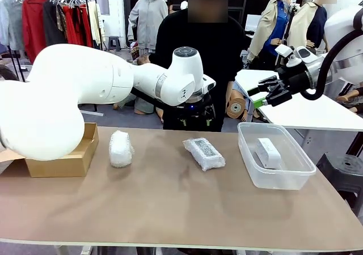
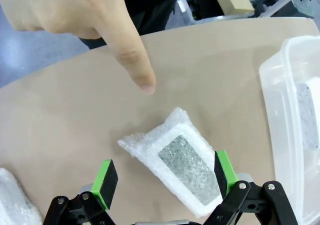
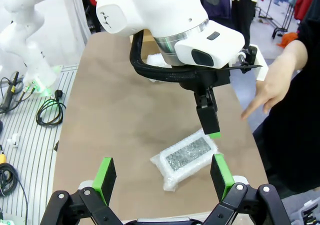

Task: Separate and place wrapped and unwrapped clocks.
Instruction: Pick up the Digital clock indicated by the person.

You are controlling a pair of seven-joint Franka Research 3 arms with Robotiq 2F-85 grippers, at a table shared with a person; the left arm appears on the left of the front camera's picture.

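**Left arm poised over the labelled bundle**

The left fingers hover spread wide on either side of the labelled bundle. It lies flat near the middle of the worktop, and no pad appears to touch it. Just past it a person's hand points one finger down at the bare surface beside the bundle. The right fingers are also apart and empty, held high over the right side.

The bare clock already lies in the clear tub at the right. The white bundle sits left of centre, near an open cardboard box. Neither wrapped piece looks sorted, so the step in hand seems to be the pick of the labelled one. The bundle lies at a slant between the pads, so the next move probably calls for a small wrist turn. Then comes a straight descent and a gentle squeeze across the soft wrap. The box is a likely destination, though that is a guess.

The worktop is smooth, tan and uncluttered. Beyond it stands the person in a dark top, with a rack of hanging clothes to the left and a white table to the right.
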